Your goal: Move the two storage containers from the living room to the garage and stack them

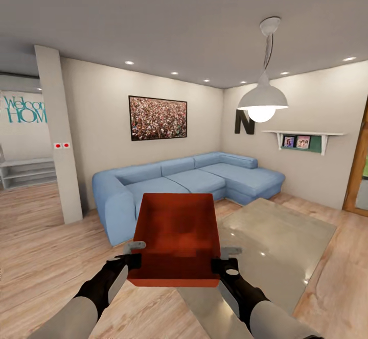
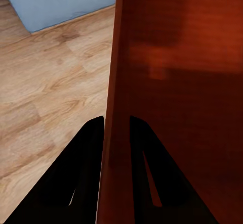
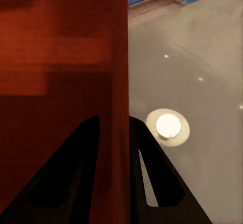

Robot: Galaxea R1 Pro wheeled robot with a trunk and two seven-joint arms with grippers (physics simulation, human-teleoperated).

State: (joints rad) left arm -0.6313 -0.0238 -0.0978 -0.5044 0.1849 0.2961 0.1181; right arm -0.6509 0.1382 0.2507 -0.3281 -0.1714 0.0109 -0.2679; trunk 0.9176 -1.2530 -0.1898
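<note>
I am in the living room, holding one red-orange storage container (image 1: 176, 237) up in front of me, its open top tilted towards my head camera. My left gripper (image 1: 134, 251) is shut on its left wall (image 2: 114, 82), one finger (image 2: 81, 173) outside and one inside. On the opposite side, my right gripper (image 1: 227, 257) clamps the right wall (image 3: 114, 82) the same way. Light wood plank floor (image 1: 46, 257) lies below the container.
A blue sectional sofa (image 1: 189, 183) stands straight ahead. The glass table (image 1: 276, 237) is at the lower right, reflecting the white pendant lamp (image 1: 263, 99). A pale pillar (image 1: 59, 135) stands at the left, with a hallway behind it. A wooden door frame (image 1: 358, 170) is at the far right.
</note>
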